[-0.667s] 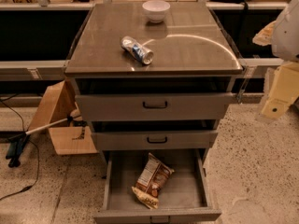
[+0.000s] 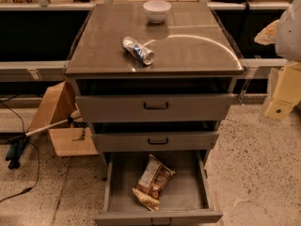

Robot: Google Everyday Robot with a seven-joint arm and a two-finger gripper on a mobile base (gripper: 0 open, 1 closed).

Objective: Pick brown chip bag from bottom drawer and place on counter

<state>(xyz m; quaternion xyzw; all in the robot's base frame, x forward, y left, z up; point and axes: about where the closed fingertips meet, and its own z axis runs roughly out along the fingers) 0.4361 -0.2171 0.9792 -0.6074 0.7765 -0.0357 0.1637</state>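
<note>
1 pincer rt of counter.

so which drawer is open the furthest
The bottom drawer, holding the chip bag; the middle drawer and top drawer are barely out. The tool hangs at the right edge.

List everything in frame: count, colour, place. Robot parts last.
brown chip bag: 1, brown and tan with white label, lying in the open bottom drawer
bottom drawer: 1, grey, pulled open, lowest in cabinet
upper drawers: 2, grey, above the bottom drawer
counter: 1, glossy grey-brown, cabinet top
can: 1, silver-blue, crushed, on its side on the counter
bowl: 1, white, back of counter
cardboard box: 1, brown, floor left of cabinet
pincer: 1, cream-yellow, right edge, beside the cabinet, far from the bag
</note>
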